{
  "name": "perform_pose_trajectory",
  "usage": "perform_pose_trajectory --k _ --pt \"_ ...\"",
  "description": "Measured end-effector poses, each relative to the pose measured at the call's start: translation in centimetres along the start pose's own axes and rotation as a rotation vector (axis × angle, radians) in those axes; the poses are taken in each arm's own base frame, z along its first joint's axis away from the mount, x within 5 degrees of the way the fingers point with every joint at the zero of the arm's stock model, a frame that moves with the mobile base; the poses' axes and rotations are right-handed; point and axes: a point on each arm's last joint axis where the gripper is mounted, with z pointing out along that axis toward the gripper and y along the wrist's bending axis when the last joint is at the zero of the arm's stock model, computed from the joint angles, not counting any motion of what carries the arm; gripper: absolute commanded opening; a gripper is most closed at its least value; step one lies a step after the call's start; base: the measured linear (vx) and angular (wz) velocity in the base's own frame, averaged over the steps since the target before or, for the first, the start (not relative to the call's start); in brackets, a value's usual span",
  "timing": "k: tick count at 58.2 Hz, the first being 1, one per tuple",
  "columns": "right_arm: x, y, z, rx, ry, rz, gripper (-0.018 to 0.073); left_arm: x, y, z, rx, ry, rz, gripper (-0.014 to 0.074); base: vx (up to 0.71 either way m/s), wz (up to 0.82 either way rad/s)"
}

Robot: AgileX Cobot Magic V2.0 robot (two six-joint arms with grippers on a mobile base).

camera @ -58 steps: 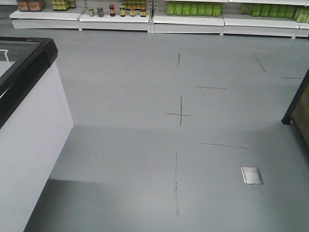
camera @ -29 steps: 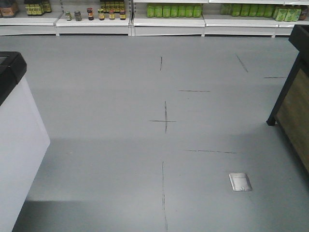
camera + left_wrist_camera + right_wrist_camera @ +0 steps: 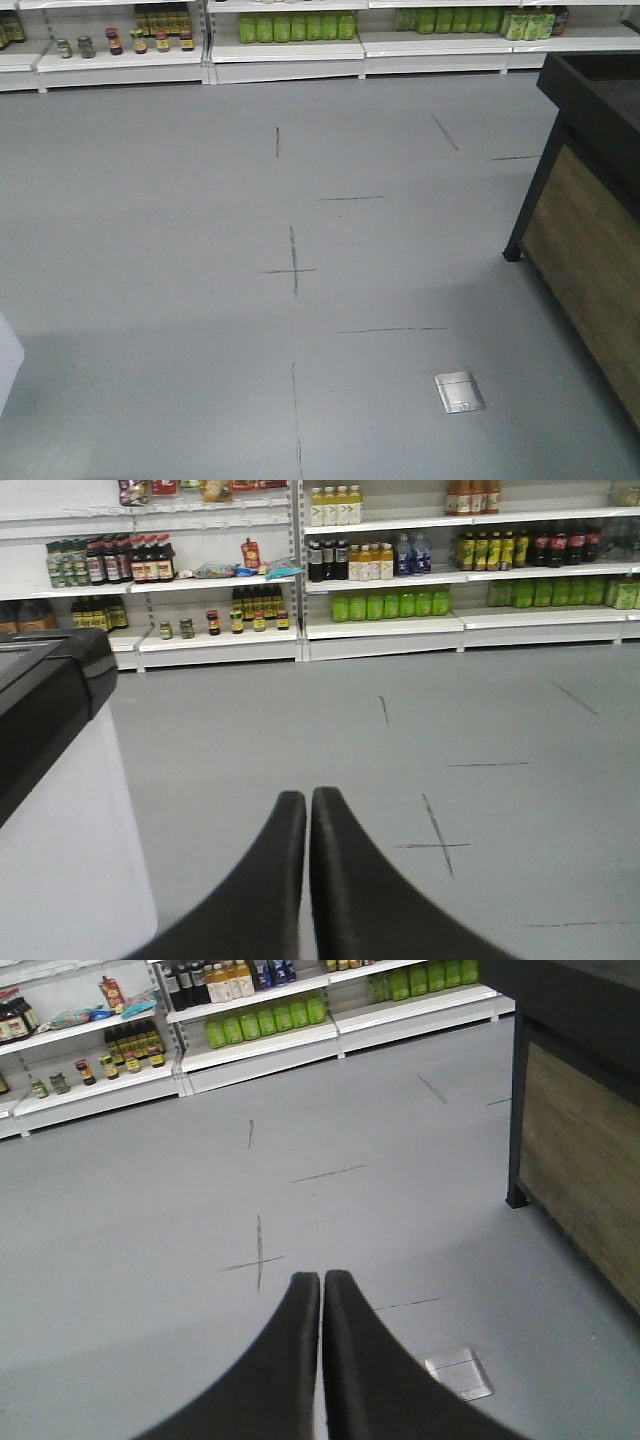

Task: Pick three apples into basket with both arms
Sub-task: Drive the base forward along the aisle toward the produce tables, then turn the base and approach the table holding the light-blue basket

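The left gripper [image 3: 308, 800] points forward and tilts slightly down. Its two black, curved fingers [image 3: 270, 880] are pressed together from base to tip, with nothing between them. The right gripper [image 3: 322, 1282] is posed the same way, its black fingers [image 3: 370, 1370] meeting along a thin seam, also empty.

Shelves [image 3: 285, 60] behind floor [image 3: 150, 250]; stand [image 3: 590, 230] right; floor plate [image 3: 459, 391] front-right, near stand; freezer [image 3: 50, 810] left.
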Motion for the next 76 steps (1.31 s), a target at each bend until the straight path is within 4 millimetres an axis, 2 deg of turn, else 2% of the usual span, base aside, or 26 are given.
perform_pose_trajectory --k 31,76 --pt "0.0 0.0 0.0 0.0 0.0 0.0 -0.0005 0.0 0.0 0.0 0.0 0.0 0.0 -0.0006 0.21 -0.41" --pt "0.0 0.0 0.0 0.0 0.0 0.0 -0.0005 0.0 0.0 0.0 0.0 0.0 0.0 -0.0006 0.15 -0.59"
